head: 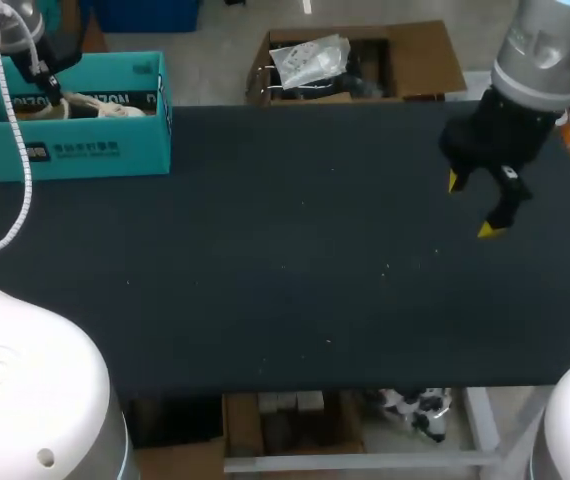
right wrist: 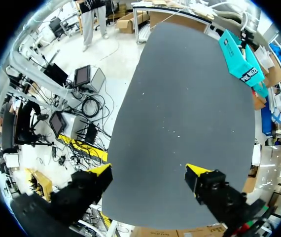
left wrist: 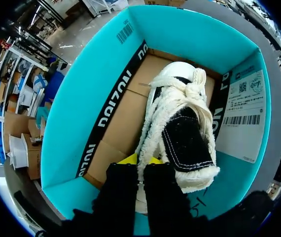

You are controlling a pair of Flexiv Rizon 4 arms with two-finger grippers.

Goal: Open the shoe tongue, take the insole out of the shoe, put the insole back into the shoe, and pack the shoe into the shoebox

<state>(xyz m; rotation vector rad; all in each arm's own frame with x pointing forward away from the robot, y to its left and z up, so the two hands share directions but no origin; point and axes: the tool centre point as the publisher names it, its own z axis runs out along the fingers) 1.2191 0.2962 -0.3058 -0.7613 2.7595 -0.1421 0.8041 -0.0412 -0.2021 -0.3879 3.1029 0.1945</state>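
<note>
The shoe (left wrist: 185, 133) lay inside the shoebox (left wrist: 81, 98), its long axis running straight ahead of the left gripper (left wrist: 141, 160), whose fingers stood nearly together, seemingly pinching its fleecy heel rim. The right gripper (right wrist: 149, 172) hung wide open and empty over the table (right wrist: 190, 98), well apart

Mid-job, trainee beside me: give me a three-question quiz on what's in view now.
1. True or false: the shoe lies on the bare table.
2. The right gripper is: A) open and empty, B) shut on the shoe, C) inside the shoebox.
3. Fill in: the shoebox stands at the table's far ___ corner.
Key: 1 false, it is in the shoebox, with the left gripper shut on it; 2 A; 3 left.
</note>
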